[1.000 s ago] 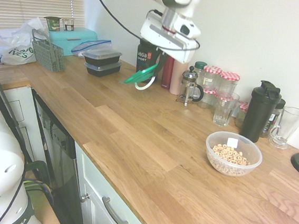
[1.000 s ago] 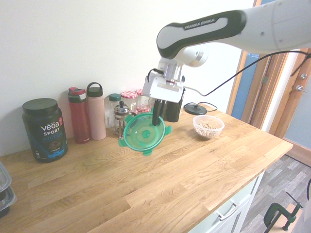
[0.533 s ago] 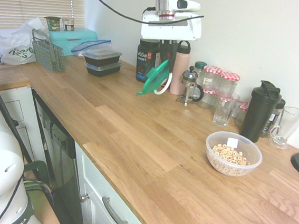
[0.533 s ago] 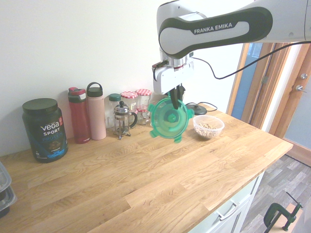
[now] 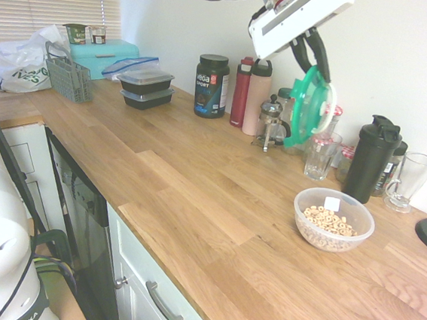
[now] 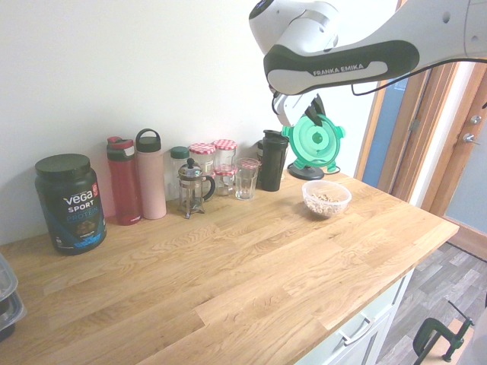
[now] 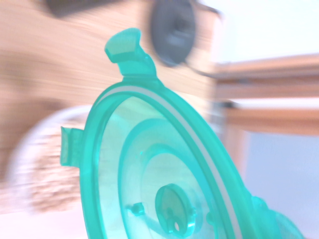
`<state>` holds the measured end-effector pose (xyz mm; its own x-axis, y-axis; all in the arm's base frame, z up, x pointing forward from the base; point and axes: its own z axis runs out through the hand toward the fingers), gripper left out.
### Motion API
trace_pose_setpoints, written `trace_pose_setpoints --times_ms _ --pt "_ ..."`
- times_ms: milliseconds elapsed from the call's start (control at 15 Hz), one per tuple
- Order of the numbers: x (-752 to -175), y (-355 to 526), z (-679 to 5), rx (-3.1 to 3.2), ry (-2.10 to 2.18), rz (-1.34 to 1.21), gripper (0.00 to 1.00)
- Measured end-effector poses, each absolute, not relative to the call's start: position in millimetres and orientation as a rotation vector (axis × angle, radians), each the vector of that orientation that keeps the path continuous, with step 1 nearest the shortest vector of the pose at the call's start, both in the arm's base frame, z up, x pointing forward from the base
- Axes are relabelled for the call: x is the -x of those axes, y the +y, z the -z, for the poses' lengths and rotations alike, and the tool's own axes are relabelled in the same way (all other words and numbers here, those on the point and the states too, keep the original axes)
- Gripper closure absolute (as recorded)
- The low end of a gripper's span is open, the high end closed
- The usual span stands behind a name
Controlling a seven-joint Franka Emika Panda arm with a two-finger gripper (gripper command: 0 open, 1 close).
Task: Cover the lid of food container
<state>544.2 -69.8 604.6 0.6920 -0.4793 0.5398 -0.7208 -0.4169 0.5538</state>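
Gripper [image 5: 319, 58] closed on the upper rim of the lid [image 5: 307, 108], which hangs on edge in the air, well above the bench [image 5: 194, 203] and clear of everything on it. Fingers [image 5: 317, 50] read as 2 dark prongs in the first exterior view; in the second exterior view the gripper [image 6: 313, 108] is half hidden behind the arm's link.

Lid: round, translucent green, white ring along the rim, snap tabs sticking out at the edge. Second exterior view shows its face [image 6: 313, 141] almost flat on, with concentric rings and a small centre knob. Wrist view shows the lid [image 7: 164, 184] from close by, cut off by the lower edge, 1 tab at its far end sharp, everything behind it smeared.

Food container [image 5: 333, 220]: clear round bowl with tan cereal rings and a small white label on the far wall, standing open on the bench, below the lid and nearer the first camera. In the second exterior view the container [image 6: 326, 198] sits just below the lid in the picture. In the wrist view it is only a pale blur behind the lid.

Partly hidden behind the lid: red-checked jars [image 5: 329, 114]. Black shaker bottle [image 5: 370, 158] stands just behind the container.
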Motion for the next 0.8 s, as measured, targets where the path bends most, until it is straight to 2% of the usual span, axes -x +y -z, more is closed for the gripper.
trace_pose_setpoints --times_ms 800 --pt "-583 -139 -463 -1.410 -0.943 -0.279 1.00"
